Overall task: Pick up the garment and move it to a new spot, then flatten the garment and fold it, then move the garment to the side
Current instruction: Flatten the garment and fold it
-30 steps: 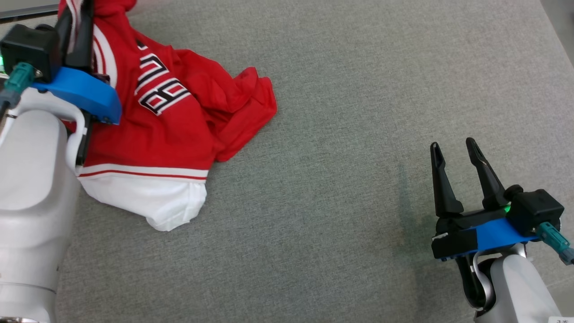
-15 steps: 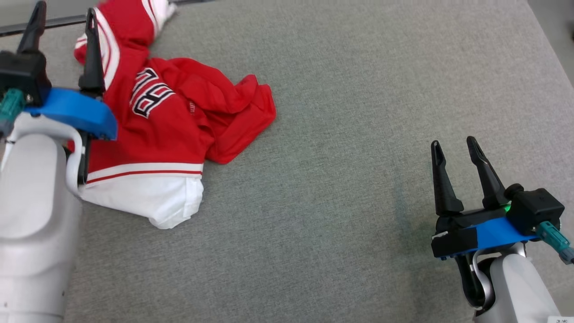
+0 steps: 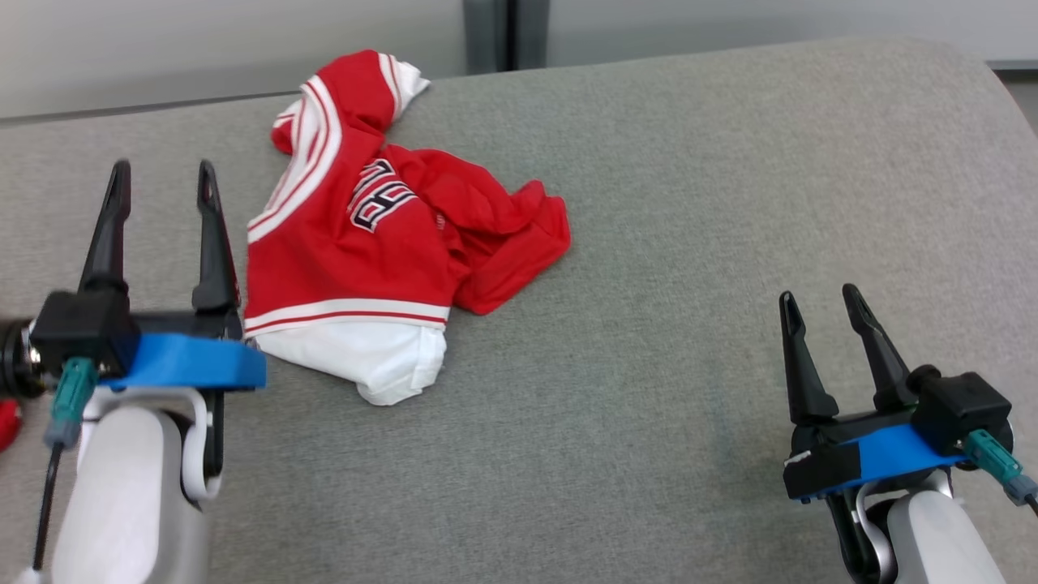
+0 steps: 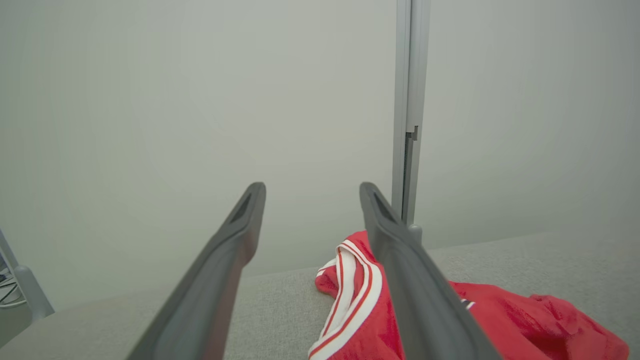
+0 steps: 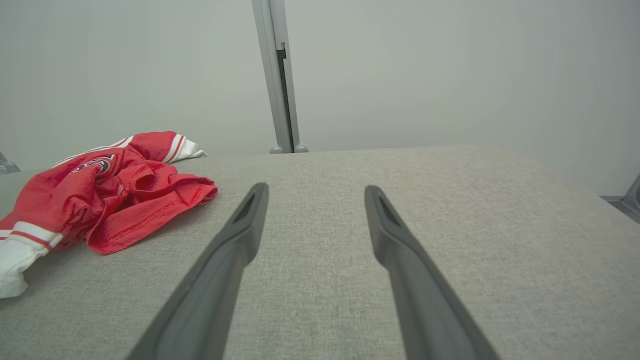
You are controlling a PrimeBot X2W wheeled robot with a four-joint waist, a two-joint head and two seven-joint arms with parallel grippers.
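The garment [image 3: 365,251] is a red jersey with white trim and black-and-white lettering, lying crumpled on the grey table at upper centre-left of the head view. My left gripper [image 3: 162,174] is open just left of it, apart from the cloth and holding nothing. In the left wrist view the garment [image 4: 500,320] lies low and right, behind the right finger of that gripper [image 4: 310,192]. My right gripper [image 3: 819,298] is open at the lower right, far from the jersey. The right wrist view shows the garment [image 5: 100,195] at the left, with its own gripper [image 5: 315,192] over bare table.
The grey fabric-covered table [image 3: 689,243] ends at a far edge along the top, backed by a pale wall with a grey post [image 3: 486,32]. A small red object [image 3: 6,422] shows at the left edge.
My left gripper opened, let go of the garment and drew back toward me on its left. The jersey's raised part dropped onto the table. The head camera tilted up, shifting the whole picture.
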